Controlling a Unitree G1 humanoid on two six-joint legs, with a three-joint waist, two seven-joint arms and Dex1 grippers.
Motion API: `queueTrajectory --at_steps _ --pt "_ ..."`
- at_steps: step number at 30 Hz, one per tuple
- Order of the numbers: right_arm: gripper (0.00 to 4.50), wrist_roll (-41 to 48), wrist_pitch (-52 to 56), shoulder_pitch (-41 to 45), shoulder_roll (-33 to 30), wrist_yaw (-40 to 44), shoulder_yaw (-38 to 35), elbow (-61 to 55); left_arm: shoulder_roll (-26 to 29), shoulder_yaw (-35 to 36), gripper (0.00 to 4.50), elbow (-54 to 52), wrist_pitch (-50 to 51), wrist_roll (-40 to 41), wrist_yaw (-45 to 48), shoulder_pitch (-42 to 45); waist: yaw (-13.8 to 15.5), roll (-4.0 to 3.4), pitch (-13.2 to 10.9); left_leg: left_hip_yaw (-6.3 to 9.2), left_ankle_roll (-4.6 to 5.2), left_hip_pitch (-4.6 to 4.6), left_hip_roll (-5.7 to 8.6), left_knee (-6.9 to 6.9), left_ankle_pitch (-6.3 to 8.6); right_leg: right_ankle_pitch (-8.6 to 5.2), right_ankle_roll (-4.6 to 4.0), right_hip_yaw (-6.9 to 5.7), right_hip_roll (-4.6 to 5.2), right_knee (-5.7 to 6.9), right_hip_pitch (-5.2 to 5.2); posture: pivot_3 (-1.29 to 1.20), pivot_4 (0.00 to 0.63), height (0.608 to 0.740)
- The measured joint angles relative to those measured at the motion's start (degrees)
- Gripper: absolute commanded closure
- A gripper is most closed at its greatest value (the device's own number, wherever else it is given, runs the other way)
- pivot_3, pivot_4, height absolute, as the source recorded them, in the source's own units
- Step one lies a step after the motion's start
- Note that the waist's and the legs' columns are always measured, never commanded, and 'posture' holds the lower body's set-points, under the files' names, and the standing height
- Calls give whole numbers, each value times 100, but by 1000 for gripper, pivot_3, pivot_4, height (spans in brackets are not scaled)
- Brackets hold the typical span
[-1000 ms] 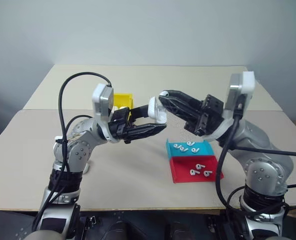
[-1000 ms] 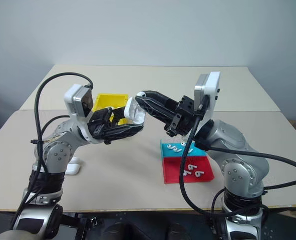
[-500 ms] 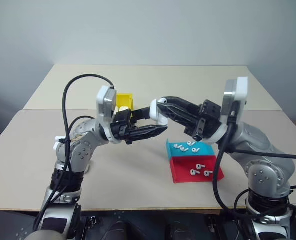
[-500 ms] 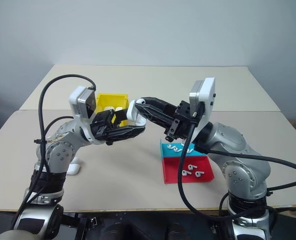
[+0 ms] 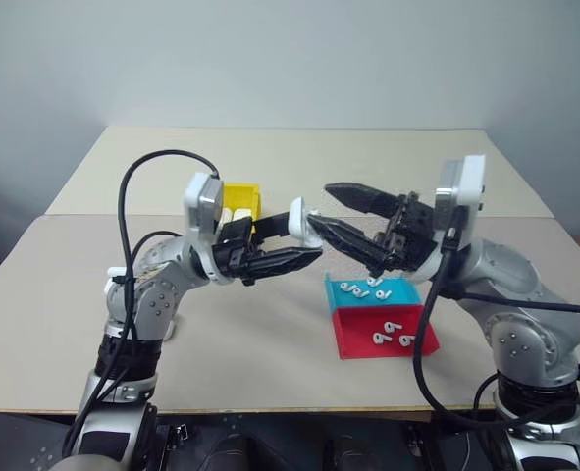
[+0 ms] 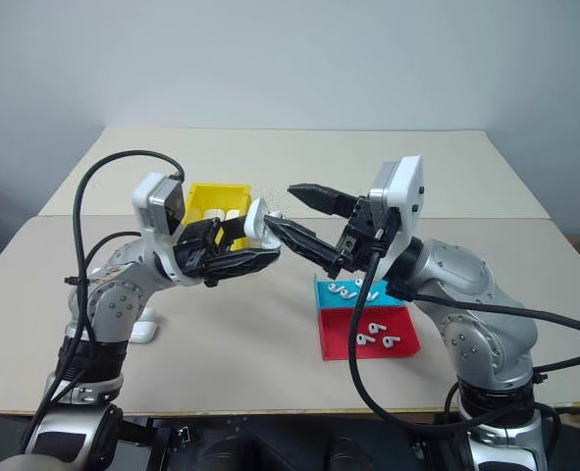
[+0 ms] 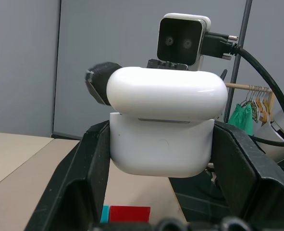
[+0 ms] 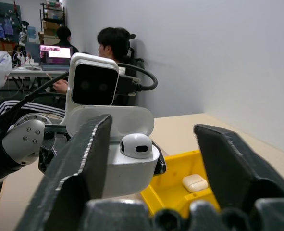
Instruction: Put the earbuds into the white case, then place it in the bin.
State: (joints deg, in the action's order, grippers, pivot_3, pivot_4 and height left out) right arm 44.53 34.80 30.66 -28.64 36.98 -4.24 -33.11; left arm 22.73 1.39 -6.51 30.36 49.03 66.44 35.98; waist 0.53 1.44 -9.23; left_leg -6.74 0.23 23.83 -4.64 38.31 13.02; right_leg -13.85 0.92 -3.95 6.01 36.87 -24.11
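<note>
My left jaws (image 5: 304, 243) are clamped on the white case (image 7: 162, 131), held up over the middle of the desk (image 5: 270, 324) with its lid raised. One earbud (image 8: 136, 145) sits in the case. My right jaws (image 5: 321, 209) stand spread wide, one finger above the case and one beside it, gripping nothing. Just behind my left arm sits the yellow bin (image 6: 211, 201), with two white cases (image 8: 194, 182) lying inside. Below my right arm lie a teal tray (image 5: 373, 290) and a red tray (image 5: 383, 334), touching, both strewn with loose earbuds (image 5: 388, 336). Another white case (image 6: 142, 332) lies near the desk's left side. The far half of the desk is open, as is the near left.
</note>
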Motion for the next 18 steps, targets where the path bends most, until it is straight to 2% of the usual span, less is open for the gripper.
queueTrajectory --at_steps 1,9,15,18 --pt "24 -3 -7 0 -5 13 12 6 -8 11 1670 9 -4 -9 4 0 -1 0 0 0 0 0 0 0 0 0 0 0 0 0 0 0 150 740" --pt "24 -28 -42 164 -191 116 -39 298 4 90 1670 21 -15 -81 -34 1 0 0 0 -1 0 0 0 0 0 0 0 0 0 0 0 0 150 740" --pt "24 -111 -57 690 -723 551 -277 1223 301 422 1670 -230 -15 -47 -90 -139 -4 0 0 -2 0 0 0 -4 0 0 0 0 0 -3 -2 0 150 740" --pt "24 -540 -182 1097 -1276 1183 15 1754 329 517 1670 -430 -15 -21 -207 -410 -7 0 0 -5 3 0 0 -2 2 0 0 1 1 -5 -1 0 150 740"
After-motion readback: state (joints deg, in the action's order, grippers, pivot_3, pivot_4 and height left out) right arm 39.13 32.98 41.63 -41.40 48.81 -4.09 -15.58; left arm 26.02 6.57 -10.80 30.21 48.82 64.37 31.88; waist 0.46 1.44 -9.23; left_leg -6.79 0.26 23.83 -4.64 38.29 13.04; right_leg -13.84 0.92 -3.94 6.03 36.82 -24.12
